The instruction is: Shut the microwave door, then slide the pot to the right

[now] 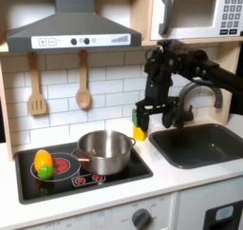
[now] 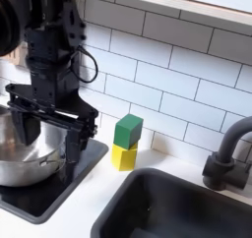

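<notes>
Microwave door (image 1: 188, 12): sitting flush against the white microwave body at the top of the first exterior view, its dark window facing out and its grey bar handle (image 1: 167, 12) on the first exterior view's left of the window.
Pot (image 1: 105, 150): standing on the black cooktop (image 1: 66, 182), on the burner towards the first exterior view's right; in the second exterior view its shiny wall is showing at the left edge.
Pincer (image 2: 51, 139): hanging over the cooktop's edge beside the pot with its two black fingers (image 2: 80, 142) standing apart and nothing between them.
Blocks: a green block (image 2: 127, 131) is resting on a yellow block (image 2: 123, 156) against the tiled wall, between cooktop and sink (image 2: 187, 208).
Worktop (image 2: 84, 208): carrying the cooktop and sink.
</notes>
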Robot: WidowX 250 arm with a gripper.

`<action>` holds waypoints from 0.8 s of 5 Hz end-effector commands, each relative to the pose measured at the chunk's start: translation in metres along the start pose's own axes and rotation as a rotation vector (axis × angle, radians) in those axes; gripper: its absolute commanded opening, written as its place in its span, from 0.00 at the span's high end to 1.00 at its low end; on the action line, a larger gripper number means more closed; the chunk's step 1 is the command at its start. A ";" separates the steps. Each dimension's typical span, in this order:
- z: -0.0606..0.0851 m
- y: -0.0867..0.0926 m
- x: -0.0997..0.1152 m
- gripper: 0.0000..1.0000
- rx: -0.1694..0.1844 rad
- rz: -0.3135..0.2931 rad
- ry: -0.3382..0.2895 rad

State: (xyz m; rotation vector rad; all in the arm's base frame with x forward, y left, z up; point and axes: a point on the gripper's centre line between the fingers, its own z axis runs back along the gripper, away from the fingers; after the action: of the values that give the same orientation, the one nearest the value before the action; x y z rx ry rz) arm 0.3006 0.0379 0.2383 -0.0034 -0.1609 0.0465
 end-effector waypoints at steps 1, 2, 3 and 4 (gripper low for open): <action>-0.014 0.020 0.009 0.00 0.001 0.073 0.014; -0.018 0.030 0.012 0.00 0.014 0.103 0.017; -0.023 0.037 0.019 0.00 0.011 0.129 0.023; -0.026 0.047 0.026 0.00 0.014 0.160 0.023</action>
State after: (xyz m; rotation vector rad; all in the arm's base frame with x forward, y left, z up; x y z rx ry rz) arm 0.3277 0.0859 0.2148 -0.0042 -0.1346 0.2084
